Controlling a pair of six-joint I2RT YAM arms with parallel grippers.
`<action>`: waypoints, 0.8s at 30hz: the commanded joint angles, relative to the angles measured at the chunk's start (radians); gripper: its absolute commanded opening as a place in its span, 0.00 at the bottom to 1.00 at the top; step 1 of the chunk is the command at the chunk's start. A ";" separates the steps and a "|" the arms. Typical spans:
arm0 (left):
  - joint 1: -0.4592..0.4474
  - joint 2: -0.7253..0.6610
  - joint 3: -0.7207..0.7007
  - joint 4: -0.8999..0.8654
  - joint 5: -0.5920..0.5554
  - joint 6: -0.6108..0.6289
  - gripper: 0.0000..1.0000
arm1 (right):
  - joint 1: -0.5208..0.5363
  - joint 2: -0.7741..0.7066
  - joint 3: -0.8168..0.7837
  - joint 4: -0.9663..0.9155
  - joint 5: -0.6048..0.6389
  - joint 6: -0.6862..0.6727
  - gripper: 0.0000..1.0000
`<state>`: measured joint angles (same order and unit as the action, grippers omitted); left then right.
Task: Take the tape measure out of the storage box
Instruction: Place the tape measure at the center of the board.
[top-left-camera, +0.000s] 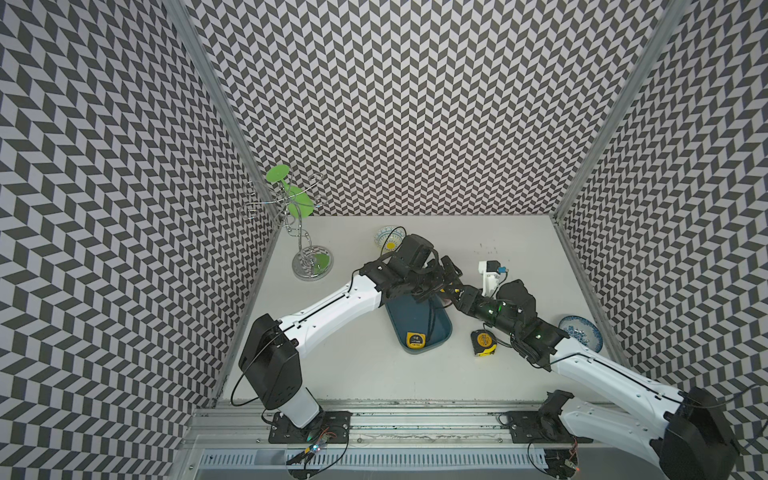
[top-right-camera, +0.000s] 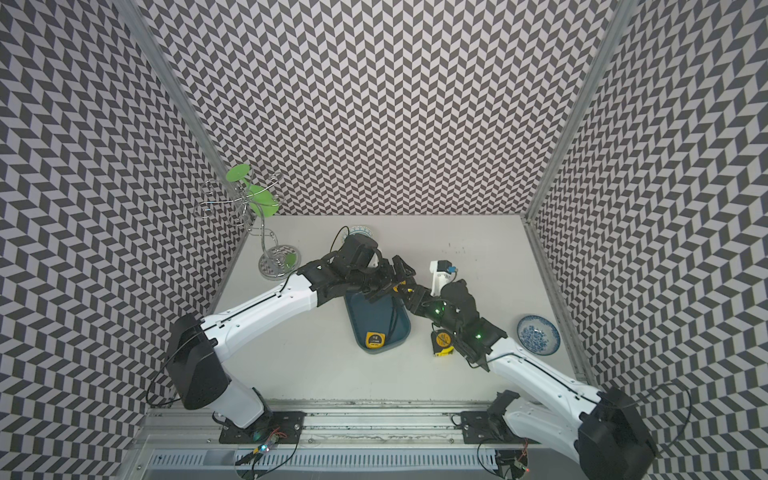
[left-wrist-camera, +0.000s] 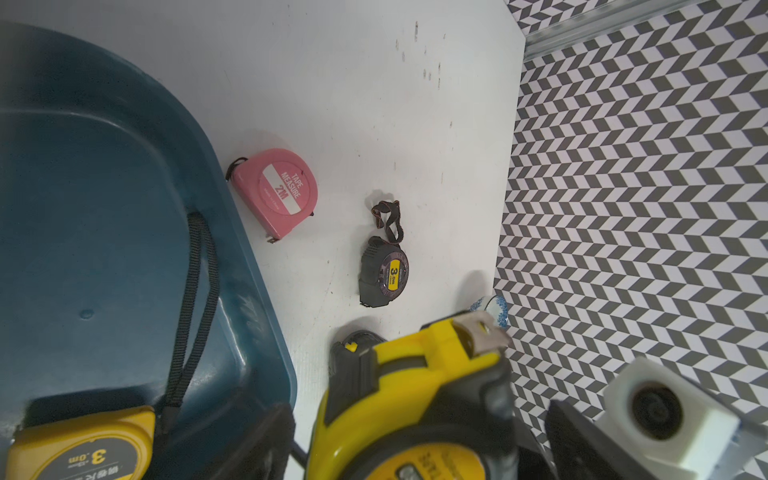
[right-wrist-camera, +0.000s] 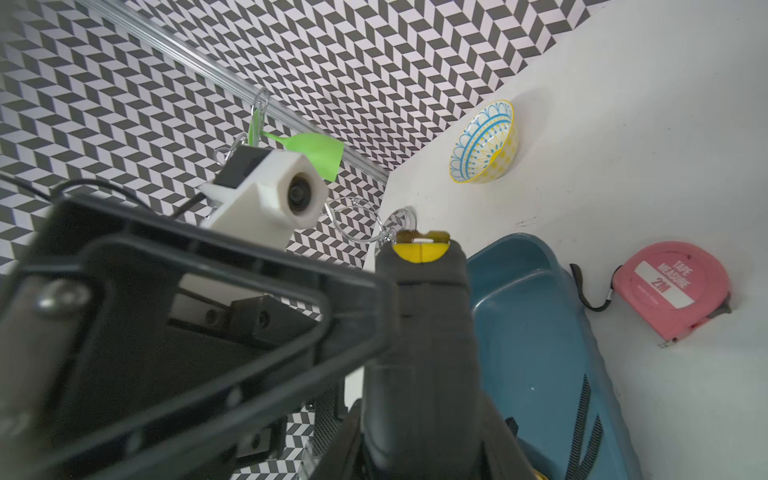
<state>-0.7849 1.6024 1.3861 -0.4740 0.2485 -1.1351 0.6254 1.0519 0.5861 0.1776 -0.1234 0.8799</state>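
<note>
Tape measures, count: five across the views.
Held tape measure: yellow and black, in the air between the two tools, above the far right corner of the storage box.
Held tape measure, heading: edge-on to the right wrist view, labelled round face toward the left wrist view. Its long axis runs away from both wrist cameras, metal tab end outermost. The top views show too little of it to tell its heading in the room.
Boxed tape measure: yellow, flat, label up, at the near end of the box. Its black strap trails along the box floor toward the far end.
Pink tape measure: flat on the counter, just beside the box's right wall.
Small black tape measure: on the counter, further right, strap bunched beside it.
Yellow-and-black tape measure: on the counter, right of the box's near end.
Storage box: one, dark teal. Its long axis runs far to near, slightly slanted.
Left tool: jaws spread wide, with gaps either side of the held tape measure.
Right tool: closed around the held tape measure.
Bowls, count: two. The yellow-and-blue bowl sits at the far edge, the blue-and-white bowl at the right.
Wire stand: one, in the far left corner, with one green goblet hung on it.
</note>
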 joint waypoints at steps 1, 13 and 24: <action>0.021 -0.049 0.000 -0.006 -0.022 0.046 1.00 | -0.071 -0.031 0.010 0.034 0.000 -0.025 0.09; 0.051 -0.130 -0.105 -0.015 -0.043 0.055 1.00 | -0.470 -0.033 -0.074 -0.053 -0.173 -0.057 0.09; 0.052 -0.120 -0.099 -0.023 -0.045 0.061 1.00 | -0.668 -0.042 -0.182 -0.074 -0.217 -0.008 0.09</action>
<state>-0.7326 1.4979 1.2812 -0.4881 0.2165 -1.0924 -0.0273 1.0279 0.4068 0.0444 -0.3080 0.8593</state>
